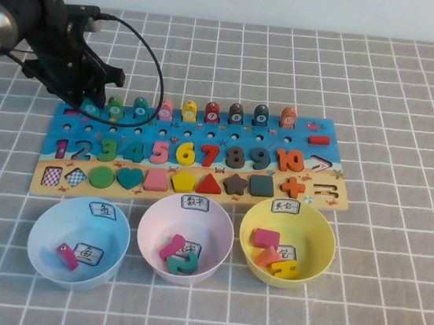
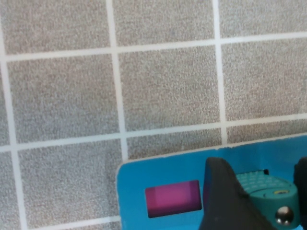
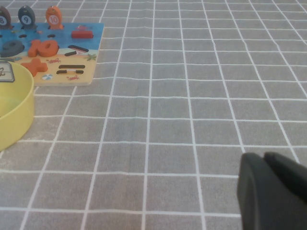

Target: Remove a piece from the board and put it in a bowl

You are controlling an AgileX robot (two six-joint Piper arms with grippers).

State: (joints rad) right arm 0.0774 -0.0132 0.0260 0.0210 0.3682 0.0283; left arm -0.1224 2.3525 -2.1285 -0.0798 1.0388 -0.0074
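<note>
Wrist footage from the left arm shows what the high view hides: the teal fish piece standing between the dark fingers of the left gripper, jaws wide around it, at the far left corner of the board. From above, that arm reaches down over the board's back row. The light blue bowl sits on the worktop in front. The right gripper hovers over bare cloth, jaws together.
</note>
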